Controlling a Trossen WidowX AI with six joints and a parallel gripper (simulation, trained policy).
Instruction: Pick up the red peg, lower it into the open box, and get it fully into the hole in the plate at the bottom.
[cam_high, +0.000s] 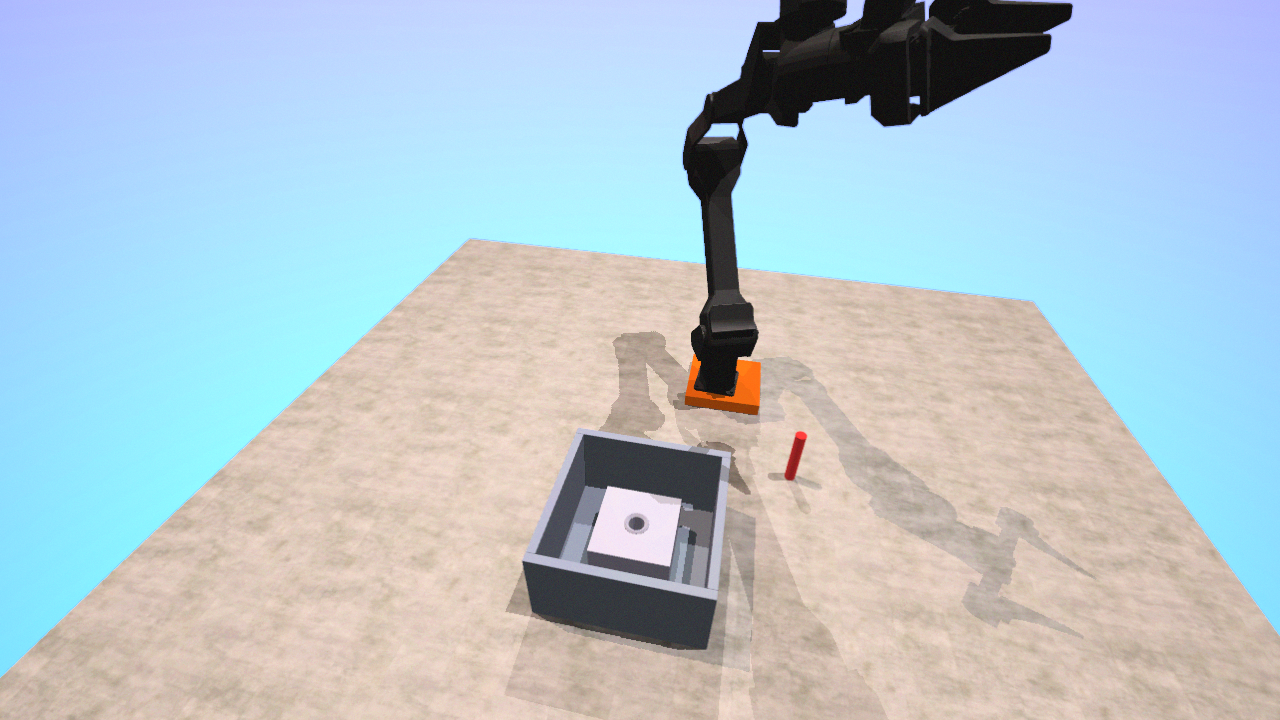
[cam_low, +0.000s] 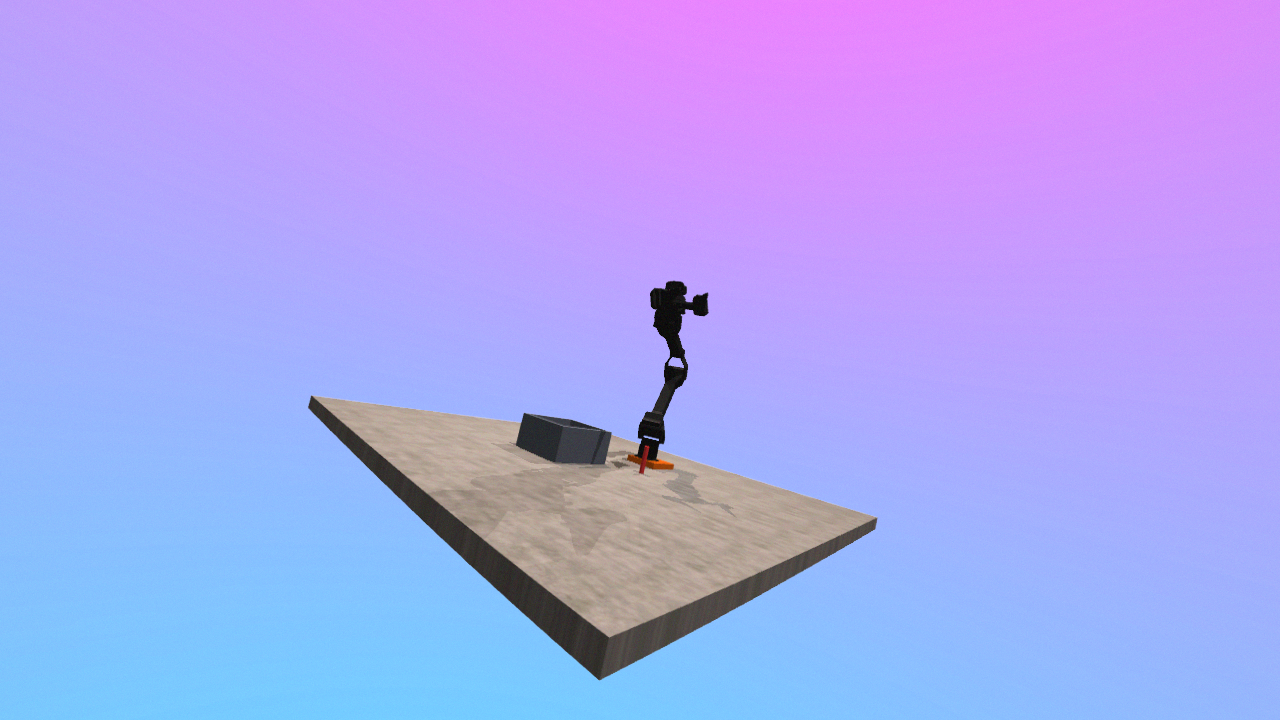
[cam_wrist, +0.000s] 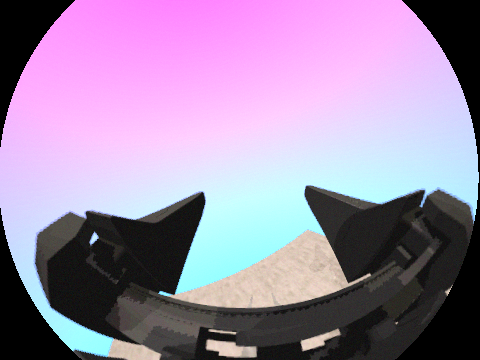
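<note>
The gripper (cam_high: 1059, 23) (cam_low: 700, 305) (cam_wrist: 255, 194) stands wide open, close to its full spread, with nothing between its fingers. It is high above the counter (cam_high: 268, 537) (cam_low: 626, 564) (cam_wrist: 280, 275), pointing outward, in the top view, toward the side of the right edge. The red peg (cam_high: 794, 456) (cam_low: 644, 460) stands upright on the counter, near the orange base (cam_high: 750, 394) (cam_low: 663, 464) and on the right-edge side of the open box (cam_high: 617, 604) (cam_low: 539, 438), apart from both. The task looks to be at the approach, before any grasp. The next move calls for swinging the wrist down and back toward the peg, keeping the fingers spread, then straddling it without knocking it over. After that come a lift over the box wall and careful alignment with the hole (cam_high: 636, 522) in the pale plate (cam_high: 617, 546). The wrist view shows mostly sky and one corner of the counter, with neither peg nor box to be made out. The top view cuts off the counter's near edge and the uppermost part of the arm (cam_high: 723, 241) (cam_low: 666, 394); the exterior view hides the box's inside, and the fingers there are too small and dark to separate.
</note>
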